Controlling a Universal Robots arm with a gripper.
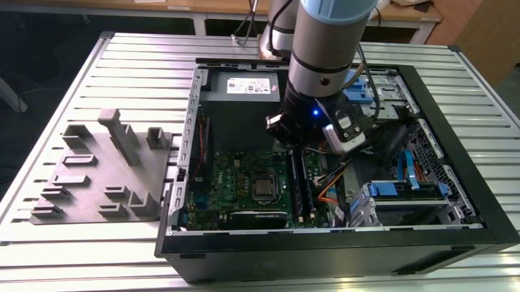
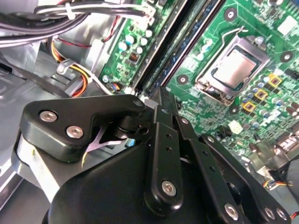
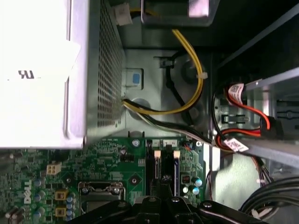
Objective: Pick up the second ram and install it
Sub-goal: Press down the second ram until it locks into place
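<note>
The gripper (image 1: 302,146), clenched on the ram (image 2: 164,100), is held edge-down over the slots (image 1: 299,182) for seating.

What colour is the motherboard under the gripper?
Green, clearest in the second wrist view: motherboard, gripper above it.

I see a white paper label (image 1: 248,87) on the grey metal power supply box (image 1: 213,85), its print too fine for me to read. In the first wrist view, a white printed logo (image 3: 27,198) marks the green motherboard (image 3: 117,161), and small white tags (image 3: 232,144) with illegible print hang on the red cable (image 3: 250,131).
</note>
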